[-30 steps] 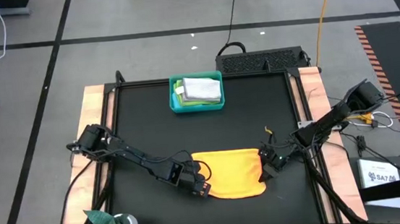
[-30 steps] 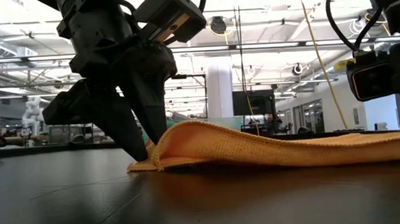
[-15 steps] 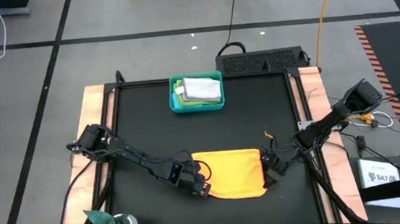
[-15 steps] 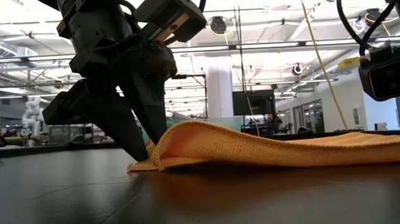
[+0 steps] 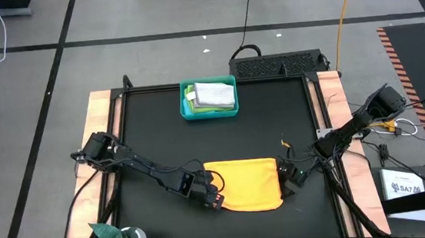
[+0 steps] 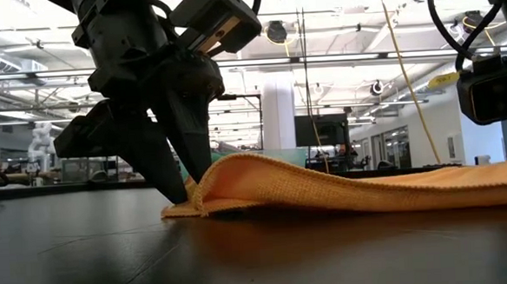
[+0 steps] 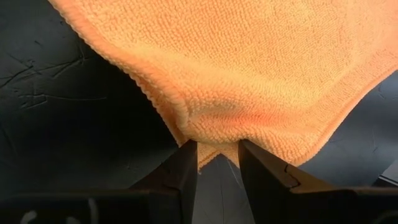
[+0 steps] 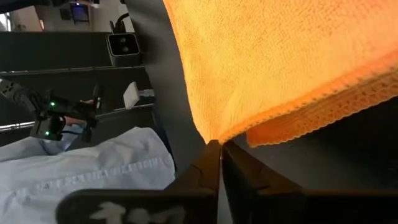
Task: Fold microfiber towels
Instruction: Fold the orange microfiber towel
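- Orange-yellow towel (image 5: 245, 184) lies on the near half of the black table (image 5: 152, 132), between the two arms, already doubled over judging by the two layers at its edge in the right wrist view
- left gripper (image 7: 217, 163) sits at the towel's near-left corner, fingers clamped on a bunched fold of the cloth; low view shows the pinched corner humped up off the table
- right gripper (image 8: 221, 152) is at the towel's right edge, fingers closed together at the corner tip; looks like it pinches the top layer, cannot confirm how much cloth is caught
- likely reason for both holds: each arm takes one corner so the edge can be carried across for the next fold; my guess only
- right gripper's tips are cut off at the frame edge in the low view, only its dark body shows
- towel's right end runs out of the low view too
- teal bin (image 5: 208, 98) stands at the far middle of the table, well apart from the arms
- light grey towel (image 5: 214, 94) lies folded on top in the bin; a lime green edge (image 5: 191, 98) peeks beside it, the rest of the stack is hidden underneath
- light blue fabric (image 8: 81, 165) in the right wrist view, beyond the table: cannot tell what it is
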